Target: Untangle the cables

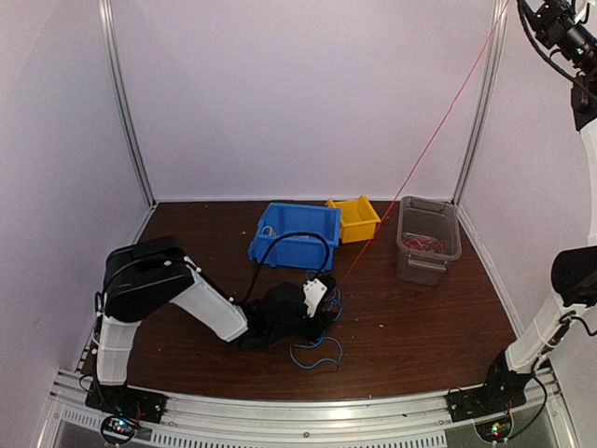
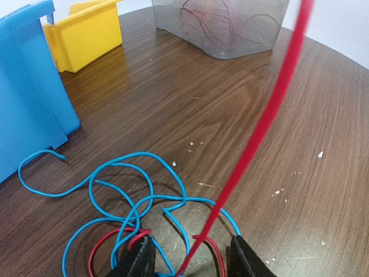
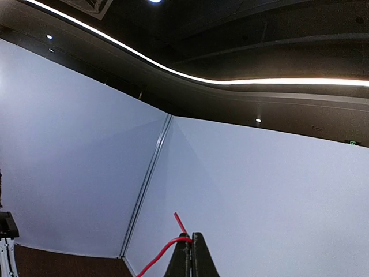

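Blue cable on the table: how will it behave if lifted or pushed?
Likely floppy: the blue cable lies in loose loops, so it should drape if lifted. Probably light; a push would bunch it. Tangled with the taut red cable, it may snag.

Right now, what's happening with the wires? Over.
Right gripper high, jaws shut on red cable. Left gripper low, jaws open. Red cable taut, tangled with blue cables. Nothing blocking.

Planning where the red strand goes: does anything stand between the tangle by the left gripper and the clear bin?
Nothing visible does. Only bare table lies between the cables and the clear bin; the blue bin and yellow bin sit left of that line.
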